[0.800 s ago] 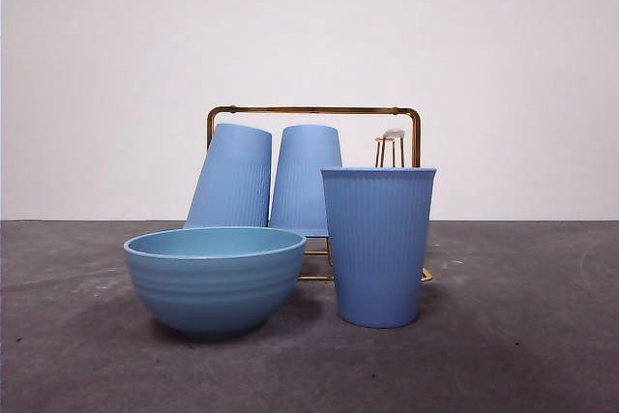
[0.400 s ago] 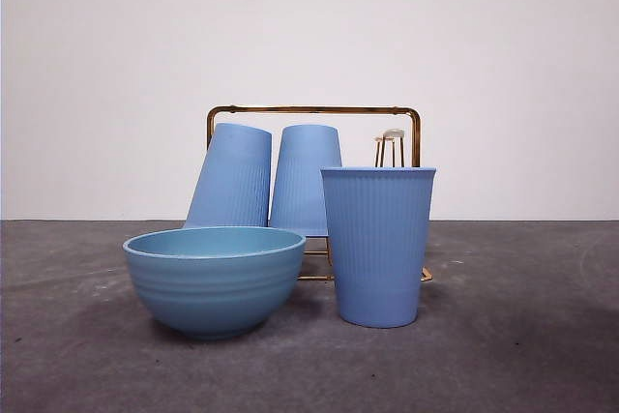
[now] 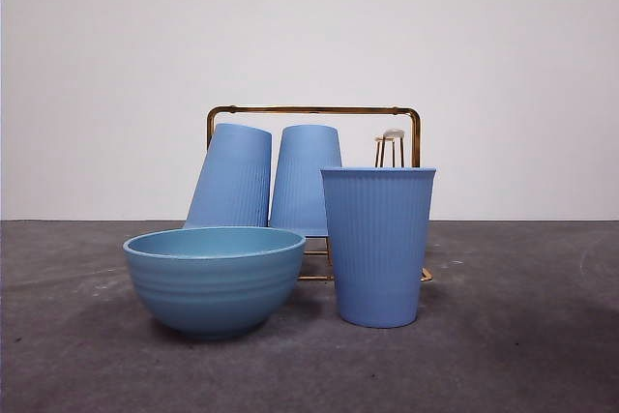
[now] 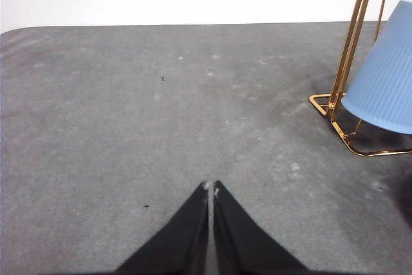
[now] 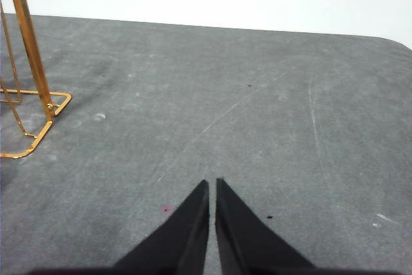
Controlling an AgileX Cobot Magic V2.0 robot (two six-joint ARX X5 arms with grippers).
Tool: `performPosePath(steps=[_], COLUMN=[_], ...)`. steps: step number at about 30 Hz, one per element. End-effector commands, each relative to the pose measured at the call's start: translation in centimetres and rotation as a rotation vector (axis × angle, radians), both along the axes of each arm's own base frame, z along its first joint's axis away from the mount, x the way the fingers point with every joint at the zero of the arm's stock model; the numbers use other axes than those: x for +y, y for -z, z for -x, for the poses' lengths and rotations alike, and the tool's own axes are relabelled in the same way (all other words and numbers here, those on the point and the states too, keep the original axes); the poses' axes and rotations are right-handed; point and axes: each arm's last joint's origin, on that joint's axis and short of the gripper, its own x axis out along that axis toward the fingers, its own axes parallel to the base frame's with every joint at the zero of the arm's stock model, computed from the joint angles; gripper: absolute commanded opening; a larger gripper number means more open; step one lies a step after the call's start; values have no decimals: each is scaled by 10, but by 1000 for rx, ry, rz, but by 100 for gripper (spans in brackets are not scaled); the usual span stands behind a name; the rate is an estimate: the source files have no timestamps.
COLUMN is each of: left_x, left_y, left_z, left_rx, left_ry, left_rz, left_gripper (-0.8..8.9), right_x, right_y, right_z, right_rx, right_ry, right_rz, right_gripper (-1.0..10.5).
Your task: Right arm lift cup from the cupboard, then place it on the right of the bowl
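The cup (image 3: 378, 246) stands upright on the tabletop (image 3: 522, 336) just beside the bowl (image 3: 214, 280), on the side toward the free end of the cupboard (image 3: 314, 110), so the placing step is judged complete. The right gripper (image 5: 212, 181) is well clear of it, jaws pressed together over bare tabletop with only the rack's corner off to one side; the left gripper (image 4: 210, 185) likewise waits with jaws together. No further move appears called for beyond remaining clear.
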Motion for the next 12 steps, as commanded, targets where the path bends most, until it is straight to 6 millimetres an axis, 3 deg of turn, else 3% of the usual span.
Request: performPosePath(steps=[1,12], left_x=[0,0], left_y=[7,7], left_z=[-1,-1], left_rx=[25,25], left_ry=[7,7], left_rz=[-5,-5], left_gripper=[13,13], right_x=[0,0], right_y=[3,1], right_z=[0,-1], right_rx=[8,-14], right_ry=[-1,1], right_rz=[-3,-3], right_gripper=[19,19])
